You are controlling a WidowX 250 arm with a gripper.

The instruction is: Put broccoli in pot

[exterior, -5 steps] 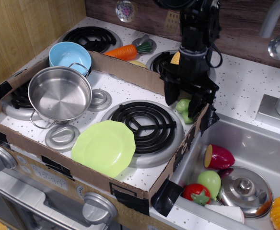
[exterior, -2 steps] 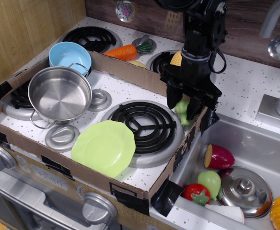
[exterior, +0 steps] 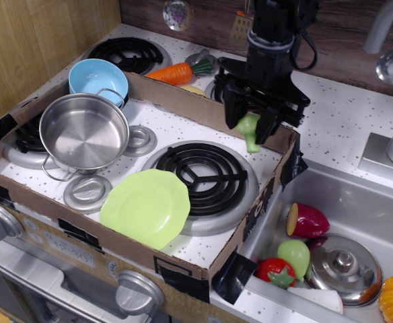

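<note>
The light green toy broccoli [exterior: 249,130] hangs between my black gripper's [exterior: 250,125] fingers, lifted above the far right corner of the cardboard tray, its pale stalk pointing down. The gripper is shut on it. The shiny steel pot [exterior: 83,132] stands empty at the tray's left side, well to the left of the gripper, with its wire handles showing.
A lime green plate [exterior: 147,205] lies at the tray's front, next to a black coil burner [exterior: 201,172]. A light blue bowl [exterior: 98,78] sits behind the pot, a carrot [exterior: 176,73] beyond the cardboard wall [exterior: 183,101]. The sink [exterior: 365,202] at right holds toy food and a steel lid [exterior: 343,268].
My gripper closed on the broccoli at the tray's right corner and has lifted it up and slightly left, clear of the stove surface.
</note>
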